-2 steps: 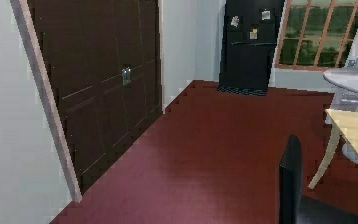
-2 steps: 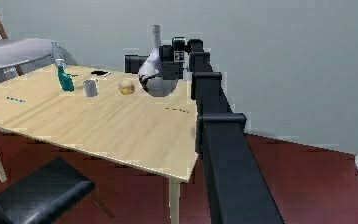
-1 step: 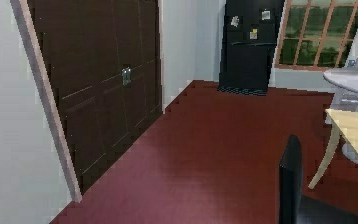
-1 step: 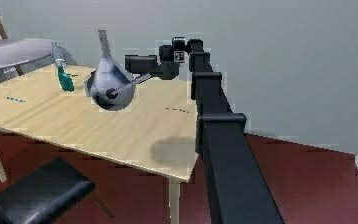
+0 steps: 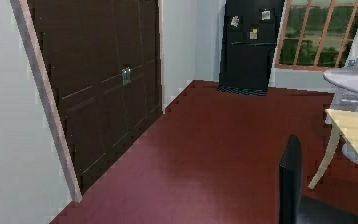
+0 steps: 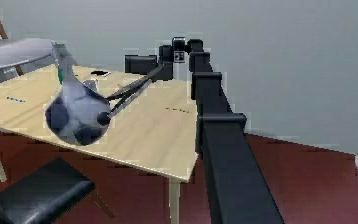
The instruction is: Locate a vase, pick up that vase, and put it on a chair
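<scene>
Ahead stood a dark door (image 5: 97, 85), a black fridge (image 5: 249, 45) and a window (image 5: 322, 35). Out to the side, a black chair (image 6: 42, 195) sat at 7 o'clock in the view, near the edge of a wooden table (image 6: 157, 130). Above that edge hung the vase (image 6: 75, 118), a blue-grey bulb, tilted with its neck toward 11 o'clock. The gripper (image 6: 112, 102) held it at its far end, clear of the tabletop; how the fingers were set could not be told. The vase lay at 8 o'clock from the gripper's body, and the arm (image 6: 222, 150) ran off toward 5 o'clock. The chair lay at about 7 o'clock from the vase, close by, so the next move likely meant carrying it that way and down.
</scene>
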Controlling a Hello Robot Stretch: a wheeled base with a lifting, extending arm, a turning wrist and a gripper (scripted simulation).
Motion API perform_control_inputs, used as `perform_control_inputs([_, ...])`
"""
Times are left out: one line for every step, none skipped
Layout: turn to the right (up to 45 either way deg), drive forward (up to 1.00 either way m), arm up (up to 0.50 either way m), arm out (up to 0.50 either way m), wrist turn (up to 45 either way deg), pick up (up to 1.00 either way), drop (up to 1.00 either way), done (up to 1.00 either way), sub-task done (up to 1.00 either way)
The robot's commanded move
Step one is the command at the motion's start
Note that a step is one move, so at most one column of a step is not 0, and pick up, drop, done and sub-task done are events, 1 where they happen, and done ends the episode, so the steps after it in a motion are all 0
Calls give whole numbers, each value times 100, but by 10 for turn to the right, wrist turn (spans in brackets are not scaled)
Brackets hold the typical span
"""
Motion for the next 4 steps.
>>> perform_control_inputs([0,0,0,0,-210,0,0,0,0])
perform_control_inputs([0,0,0,-48,0,0,0,0,0])
perform_control_inputs([-90,0,0,0,0,0,0,0,0])
perform_control_inputs([0,30,0,0,0,0,0,0,0])
